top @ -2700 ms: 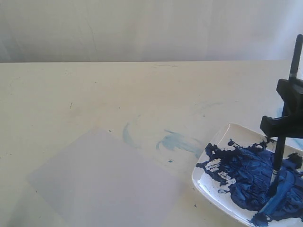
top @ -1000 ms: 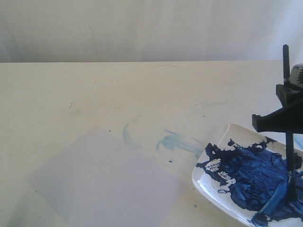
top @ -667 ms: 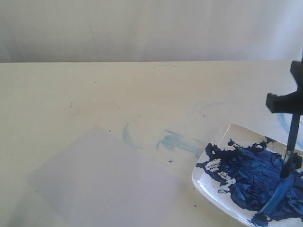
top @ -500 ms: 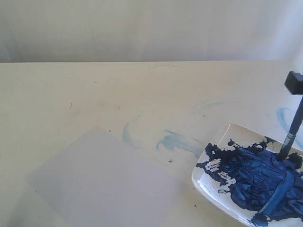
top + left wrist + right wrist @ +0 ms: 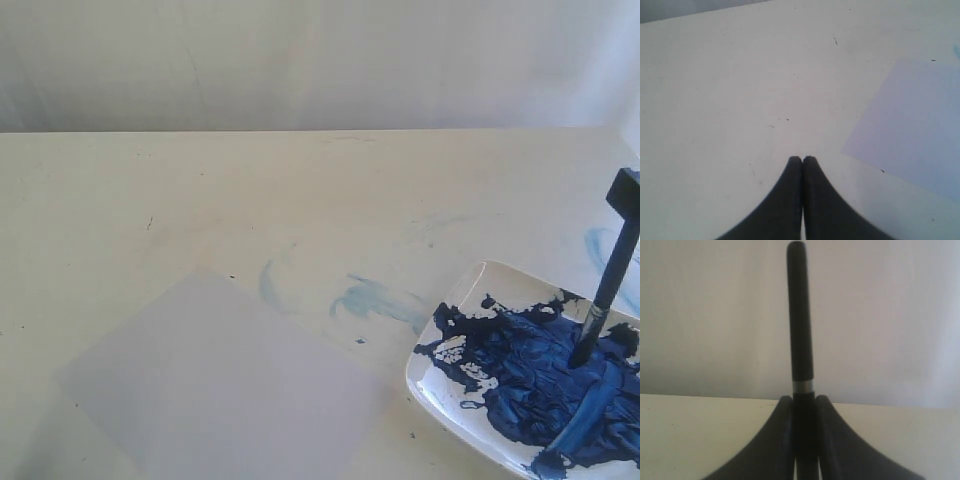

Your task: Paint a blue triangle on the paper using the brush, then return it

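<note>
My exterior camera looks down across the table (image 5: 200, 200) toward the wall (image 5: 300, 60). My left wrist camera hangs above the paper (image 5: 920, 125), which both share; the right one faces that wall, brush (image 5: 801, 315) close before it.

A cream table (image 5: 200, 200) with tiny dark specks meets a pale wall (image 5: 300, 60) behind. Faint pale-blue smears (image 5: 370, 298) mark its middle. Near the lower right sits a white plate (image 5: 430, 388), mostly covered in dark-blue paint (image 5: 530, 380).

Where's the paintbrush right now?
In the exterior view the brush sits at the far right, gripped by the right hand, tilted with its tip in the blue paint on the white plate.
</note>
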Tool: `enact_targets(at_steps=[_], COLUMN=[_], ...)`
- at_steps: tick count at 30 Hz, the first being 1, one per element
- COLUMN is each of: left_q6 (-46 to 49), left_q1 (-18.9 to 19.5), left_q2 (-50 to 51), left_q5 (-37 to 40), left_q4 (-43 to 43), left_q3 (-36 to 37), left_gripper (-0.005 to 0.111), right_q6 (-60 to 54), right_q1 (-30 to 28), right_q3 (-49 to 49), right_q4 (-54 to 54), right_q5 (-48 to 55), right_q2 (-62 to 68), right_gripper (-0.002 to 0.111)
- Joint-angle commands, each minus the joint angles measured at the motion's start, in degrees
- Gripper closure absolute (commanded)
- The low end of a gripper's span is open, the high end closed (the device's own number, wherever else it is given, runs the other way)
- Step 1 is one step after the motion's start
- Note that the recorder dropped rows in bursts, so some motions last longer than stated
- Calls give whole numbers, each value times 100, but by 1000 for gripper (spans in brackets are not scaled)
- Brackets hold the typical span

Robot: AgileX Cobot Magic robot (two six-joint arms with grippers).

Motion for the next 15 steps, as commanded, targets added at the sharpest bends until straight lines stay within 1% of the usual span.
enact_targets(at_steps=[1, 5, 9, 12, 13, 15], left_q6=[249, 249, 249, 233, 233, 192], left_q1=[-18, -18, -18, -18, -18, -18], left_q2=[-30, -30, -30, -30, -30, -30], left_q5=[-668, -1216, -1529, -1788, -1937, -2627], left_q4=[12, 12, 25, 25, 25, -15], left_q3=[11, 11, 11, 11, 11, 11], left_gripper=[107, 107, 107, 107, 107, 107], right_q6=[27, 43, 386, 440, 440, 440], right_q1=[6, 6, 6, 6, 6, 6], right_q3=[-14, -14, -14, -14, -14, -14], right_q4=[-9, -9, -9, -20, -20, -32], right_q5=[-16, -53, -53, -53, -53, -53], right_q2=[-33, -33, -33, -33, -33, -33], right_gripper=[108, 108, 108, 108, 108, 108])
